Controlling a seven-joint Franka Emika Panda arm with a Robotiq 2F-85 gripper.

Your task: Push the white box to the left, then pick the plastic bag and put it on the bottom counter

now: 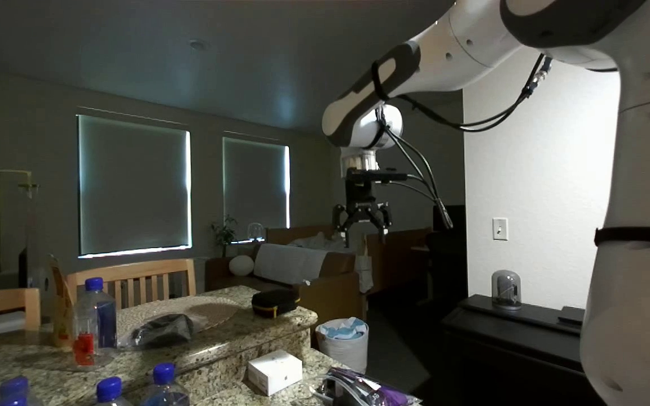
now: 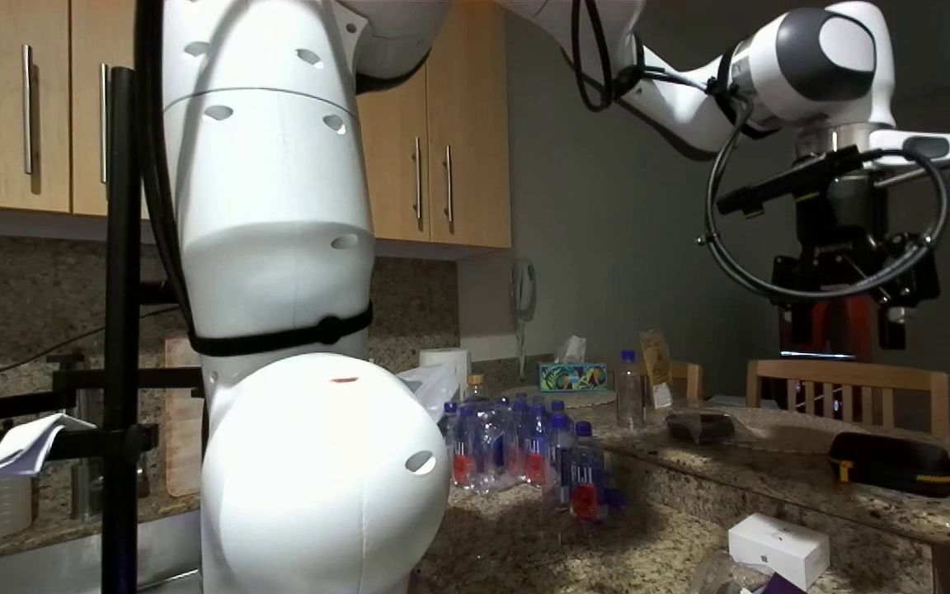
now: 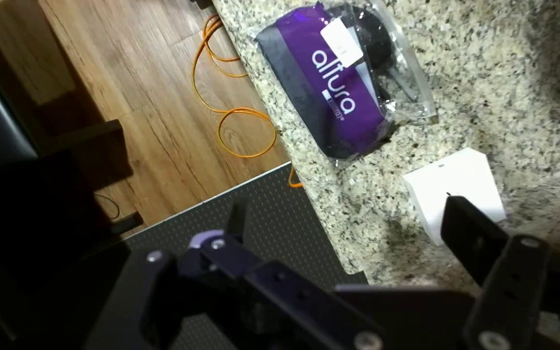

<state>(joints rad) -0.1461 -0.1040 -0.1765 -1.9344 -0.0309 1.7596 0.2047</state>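
The white box (image 1: 275,372) lies on the bottom counter (image 2: 648,549), close to the step up to the upper tier. It also shows in an exterior view (image 2: 778,549) and in the wrist view (image 3: 460,177). A clear plastic bag with a dark thing inside (image 1: 162,331) lies on the upper tier; it also shows in an exterior view (image 2: 702,426). A purple and grey package in clear plastic (image 3: 331,82) lies on the bottom counter beside the box. My gripper (image 1: 363,230) is open and empty, high above the counter, touching nothing.
Several water bottles (image 2: 524,441) stand on the bottom counter. A black case (image 1: 275,302) and a taller bottle (image 1: 96,316) stand on the upper tier. The bottom counter's edge (image 3: 304,189) drops to the floor. A white basket (image 1: 345,347) stands beyond it.
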